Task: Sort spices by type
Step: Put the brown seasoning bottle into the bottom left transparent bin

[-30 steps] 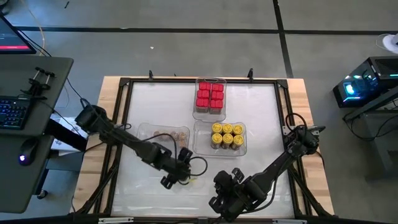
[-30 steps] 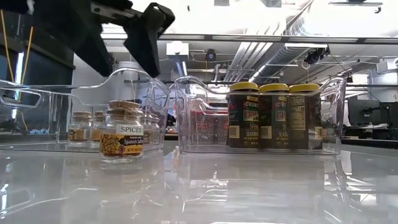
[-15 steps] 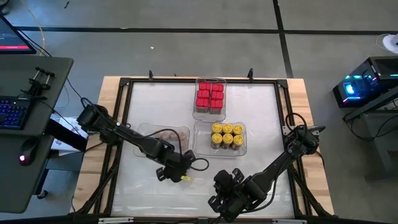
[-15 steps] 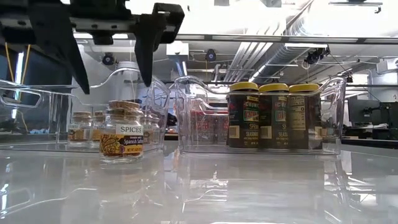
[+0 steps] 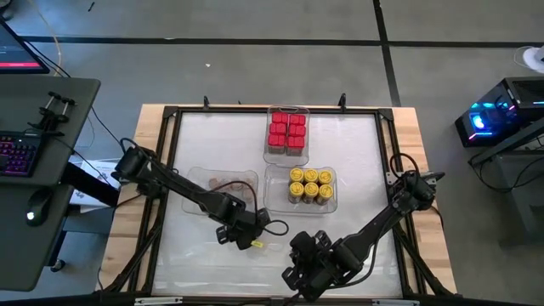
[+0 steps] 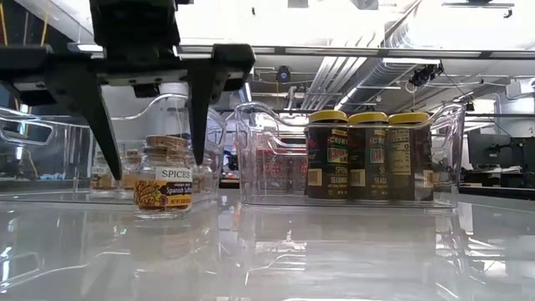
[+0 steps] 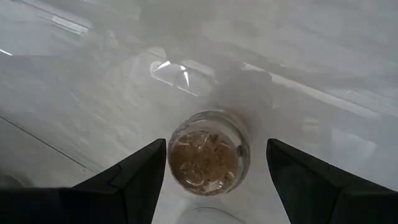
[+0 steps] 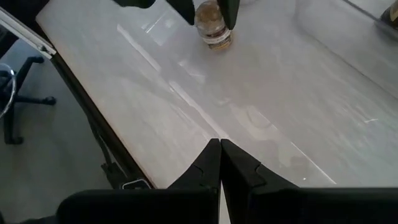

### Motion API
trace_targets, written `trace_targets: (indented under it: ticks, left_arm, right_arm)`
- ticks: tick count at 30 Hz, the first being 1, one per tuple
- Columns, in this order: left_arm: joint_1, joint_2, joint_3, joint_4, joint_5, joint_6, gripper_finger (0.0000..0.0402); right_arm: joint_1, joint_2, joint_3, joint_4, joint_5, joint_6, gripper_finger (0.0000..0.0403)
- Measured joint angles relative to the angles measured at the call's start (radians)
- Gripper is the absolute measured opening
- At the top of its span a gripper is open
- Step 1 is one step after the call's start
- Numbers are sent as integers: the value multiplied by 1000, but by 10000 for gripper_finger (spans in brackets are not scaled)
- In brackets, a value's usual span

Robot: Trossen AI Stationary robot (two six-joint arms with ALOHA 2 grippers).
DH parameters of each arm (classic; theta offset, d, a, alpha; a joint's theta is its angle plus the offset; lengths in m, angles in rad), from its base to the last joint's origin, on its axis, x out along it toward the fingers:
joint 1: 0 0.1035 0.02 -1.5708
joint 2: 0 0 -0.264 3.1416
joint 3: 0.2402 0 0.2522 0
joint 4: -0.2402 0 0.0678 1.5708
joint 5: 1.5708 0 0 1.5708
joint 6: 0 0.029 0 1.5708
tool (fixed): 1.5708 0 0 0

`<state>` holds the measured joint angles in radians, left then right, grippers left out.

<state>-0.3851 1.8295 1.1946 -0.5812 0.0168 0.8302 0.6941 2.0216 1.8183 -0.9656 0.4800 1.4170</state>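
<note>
Left claw point(image 6: 149, 138) hangs spread, its fingers either side of a tan spice jar point(image 6: 164, 177) left of centre in the low view, not pinching it. Right claw point(image 8: 219, 163) sits pressed together at the lower middle of the desk point(image 5: 357, 161)

I work in a robotics lab, not a kitchen. My desk point(image 5: 195, 127) is a white sheet framed in black rails on a wooden top, standing on a bare grey floor point(image 5: 255, 68) crossed by dark tape lines. Beside it sits a workstation with a backlit keyboard point(image 5: 19, 156) and a mouse point(image 5: 34, 216), and on the other side a computer case point(image 5: 501, 110) glows blue. Level across the desk I see exposed ceiling ducts point(image 6: 368, 67) and a monitor point(image 6: 485, 150).
</note>
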Motion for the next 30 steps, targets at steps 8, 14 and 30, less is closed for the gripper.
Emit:
trace_targets:
  ticks: [8, 14, 30]
  left_arm:
    - [12, 29, -2, 6, -1, 8, 261]
    - [12, 24, -1, 7, -2, 36, 231]
    - [4, -55, 178, -155, 6, -156, 129]
  right_arm:
    - [0, 0, 0, 21, -22, 0, 0]
    - [0, 0, 0, 21, -22, 0, 0]
    - [0, 0, 0, 1, -20, -11, 0]
